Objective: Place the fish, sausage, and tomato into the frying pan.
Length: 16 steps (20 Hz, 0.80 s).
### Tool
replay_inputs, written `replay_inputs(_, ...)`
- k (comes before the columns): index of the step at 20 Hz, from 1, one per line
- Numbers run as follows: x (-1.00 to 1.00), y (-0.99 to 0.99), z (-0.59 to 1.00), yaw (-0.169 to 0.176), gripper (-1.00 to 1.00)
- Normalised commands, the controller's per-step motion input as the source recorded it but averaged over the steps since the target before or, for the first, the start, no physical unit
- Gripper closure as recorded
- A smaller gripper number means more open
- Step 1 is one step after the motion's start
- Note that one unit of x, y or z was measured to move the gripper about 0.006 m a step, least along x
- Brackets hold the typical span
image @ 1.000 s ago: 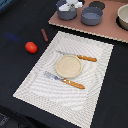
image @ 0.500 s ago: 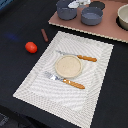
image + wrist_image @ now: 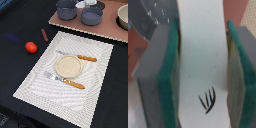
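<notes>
In the wrist view my gripper (image 3: 203,70) is shut on the fish (image 3: 202,45), a flat white piece with a dark fin mark, held between the green pads (image 3: 173,75). In the exterior view only a white part of the fish (image 3: 88,3) shows at the top edge, just behind the blue-grey frying pan (image 3: 92,16); the rest is out of view. The red tomato (image 3: 31,47) lies on the dark table at the exterior view's left. The dark sausage (image 3: 44,35) lies just behind it.
A taller dark grey pot (image 3: 66,9) stands beside the pan on a brown board (image 3: 107,27). A beige bowl (image 3: 123,17) is at the board's far right. A striped placemat (image 3: 95,95) holds a beige plate (image 3: 68,66), a knife (image 3: 80,57) and a fork (image 3: 66,80).
</notes>
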Motion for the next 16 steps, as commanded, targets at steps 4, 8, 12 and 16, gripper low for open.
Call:
replay_inputs(4,0.69,0.65,-0.15,0.000,1.00)
replay_inputs(8,0.64,0.62,-0.18,-0.001,1.00)
replay_inputs(12,0.50,0.60,-0.18,-0.008,1.00)
replay_inputs(16,0.10,0.39,0.26,0.000,-1.00)
